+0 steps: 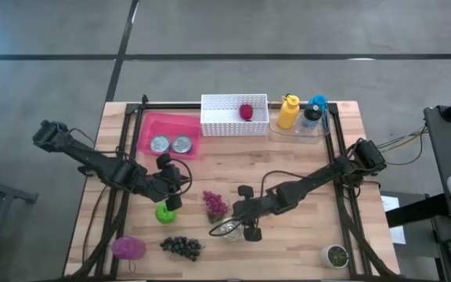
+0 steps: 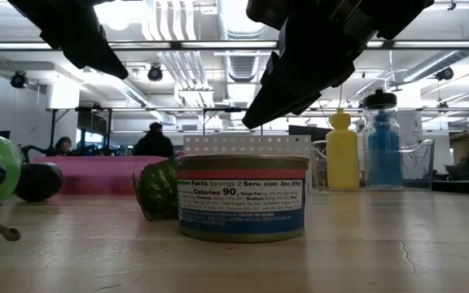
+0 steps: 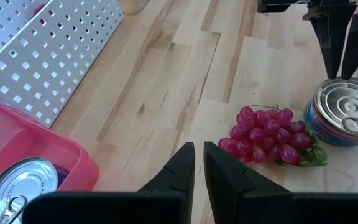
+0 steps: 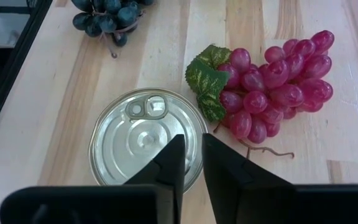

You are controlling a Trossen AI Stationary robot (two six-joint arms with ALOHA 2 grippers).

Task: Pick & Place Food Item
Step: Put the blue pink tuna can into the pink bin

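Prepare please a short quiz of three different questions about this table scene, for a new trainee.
1. True or false: the right claw hangs above the tin can, holding nothing.
2. What lies in the white basket? A) red fruit B) green apple C) dark grapes
3. Fill in: two cans sit in the ____ tray.

Key: 1 true; 2 A, the red fruit; 3 pink.

Overhead camera looking straight down on the whole table (image 1: 304, 168), low camera sitting at tabletop level close behind the can (image 2: 242, 198) and facing the room, both wrist cameras peering down close, sharing the can (image 4: 146, 138) and red grapes (image 3: 269, 135).
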